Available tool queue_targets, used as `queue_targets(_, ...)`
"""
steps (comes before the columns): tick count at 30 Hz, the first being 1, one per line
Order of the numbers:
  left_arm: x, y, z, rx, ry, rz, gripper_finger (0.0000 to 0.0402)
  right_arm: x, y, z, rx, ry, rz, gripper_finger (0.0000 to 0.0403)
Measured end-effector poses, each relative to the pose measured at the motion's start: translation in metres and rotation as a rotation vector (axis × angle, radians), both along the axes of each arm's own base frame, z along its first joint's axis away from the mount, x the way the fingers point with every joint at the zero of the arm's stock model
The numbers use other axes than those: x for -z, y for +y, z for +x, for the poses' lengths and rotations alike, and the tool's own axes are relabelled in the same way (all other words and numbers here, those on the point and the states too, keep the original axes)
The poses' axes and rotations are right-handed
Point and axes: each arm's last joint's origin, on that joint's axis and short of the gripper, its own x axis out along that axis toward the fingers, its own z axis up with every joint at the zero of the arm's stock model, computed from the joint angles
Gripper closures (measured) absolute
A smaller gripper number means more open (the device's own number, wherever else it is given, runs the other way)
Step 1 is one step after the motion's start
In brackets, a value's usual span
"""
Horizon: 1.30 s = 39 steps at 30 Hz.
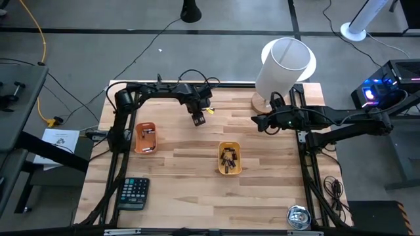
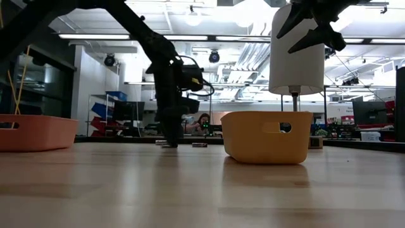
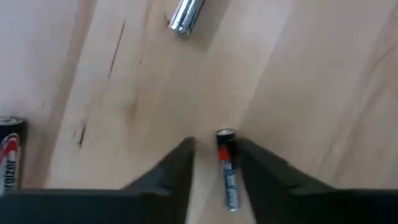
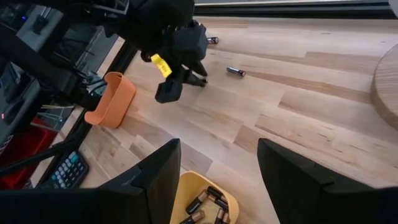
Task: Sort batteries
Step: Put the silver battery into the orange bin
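Your left gripper (image 3: 211, 158) sits low near the table's (image 1: 197, 190) far edge, fingers spread either side of one battery (image 3: 227, 168), not yet pinched. Two more loose batteries lie near it: a silvery one (image 3: 186, 15) and a dark one (image 3: 10, 160). Your right gripper (image 4: 217, 168) hangs beyond the yellow tray (image 1: 230, 159), fingers spread, holding nothing. That tray already carries a heap of batteries; the orange tray (image 1: 146, 138) near the left edge holds a few. Judgement: sorting is well along, and only the strays by the far edge are left.

Grey floor (image 1: 79, 59), bright ceiling lights (image 2: 95, 37)
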Motion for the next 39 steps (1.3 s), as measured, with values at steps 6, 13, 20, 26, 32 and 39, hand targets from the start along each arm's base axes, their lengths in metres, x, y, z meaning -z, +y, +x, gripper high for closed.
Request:
queue_targets(6,-0.015,-0.013,-0.007,0.013,0.022,-0.066,0.0382,0.000,0.000,0.000,0.001,-0.001,0.002,0.0194)
queue_targets(13,-0.095,-0.026,-0.033,-0.049,-0.155,-0.005,0.0394,0.000,0.000,0.000,0.000,-0.001,0.003,0.0194)
queue_targets(20,-0.155,-0.086,-0.099,-0.244,-0.304,0.048,0.0394,0.000,0.000,0.000,0.000,-0.001,0.004,0.0194)
queue_targets(26,-0.153,-0.151,-0.167,-0.543,-0.343,0.025,0.0394,0.000,0.000,0.000,-0.003,-0.001,0.006,0.0194)
queue_targets(32,-0.134,-0.177,-0.215,-0.780,-0.287,0.064,0.0394,0.000,0.000,0.000,-0.006,0.001,0.001,0.0194)
queue_targets(39,-0.114,-0.182,-0.224,-0.847,-0.190,0.054,0.0357,0.000,0.000,0.000,-0.008,0.002,0.000,0.0194)
